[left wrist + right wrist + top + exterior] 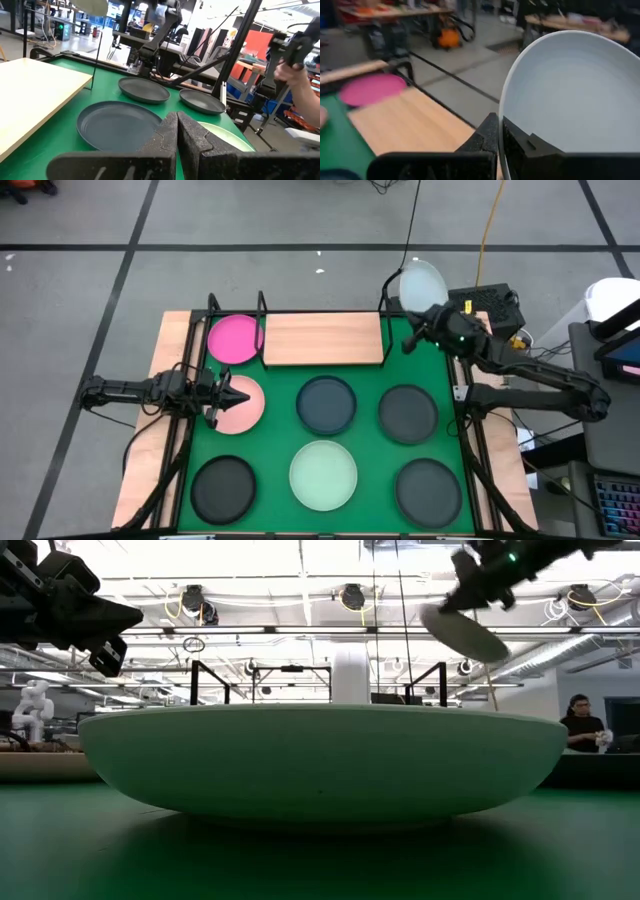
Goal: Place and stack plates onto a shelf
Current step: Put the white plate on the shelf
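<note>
Mint green plate (325, 765) filling low view. Right gripper (420, 330) clamping white plate (422, 285) aloft beside shelf (322, 338); placing step; next needs lowering onto board. Left gripper (228, 396), fingers together, hovering over pale pink plate (245, 412).

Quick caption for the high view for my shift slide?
Right gripper carries a white plate toward the shelf beside the magenta plate; left gripper hovers over the pale pink plate.

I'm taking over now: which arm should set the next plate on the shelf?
Right, probably. The right gripper already holds the white plate in the air by the shelf's far right corner. The left gripper is shut and empty over the pale pink plate.
</note>
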Controlling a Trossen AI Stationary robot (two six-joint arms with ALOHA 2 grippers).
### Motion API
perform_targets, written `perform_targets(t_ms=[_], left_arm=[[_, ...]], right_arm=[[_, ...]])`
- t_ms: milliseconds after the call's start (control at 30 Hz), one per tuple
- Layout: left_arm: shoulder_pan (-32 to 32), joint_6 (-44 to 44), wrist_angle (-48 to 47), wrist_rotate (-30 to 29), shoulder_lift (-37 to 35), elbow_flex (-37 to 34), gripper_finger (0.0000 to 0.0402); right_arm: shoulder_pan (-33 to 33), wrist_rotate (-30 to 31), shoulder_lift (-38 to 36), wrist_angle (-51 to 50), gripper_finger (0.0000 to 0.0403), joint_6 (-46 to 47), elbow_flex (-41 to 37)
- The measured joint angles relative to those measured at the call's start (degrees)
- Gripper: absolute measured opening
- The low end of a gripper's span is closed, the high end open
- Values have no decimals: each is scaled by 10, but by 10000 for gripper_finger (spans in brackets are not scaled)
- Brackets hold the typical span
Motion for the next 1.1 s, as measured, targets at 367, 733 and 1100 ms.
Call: perform_targets(t_ms=[367, 733, 1100], left_arm=[[0, 0, 0, 0, 0, 0, 6], [0, 0, 0, 0, 0, 0, 6], [0, 0, 0, 0, 0, 0, 6]], right_arm=[[43, -76, 203, 28, 0, -75, 156], [60, -121, 380, 21, 0, -112, 199], [59, -120, 499, -29, 0, -109, 199]])
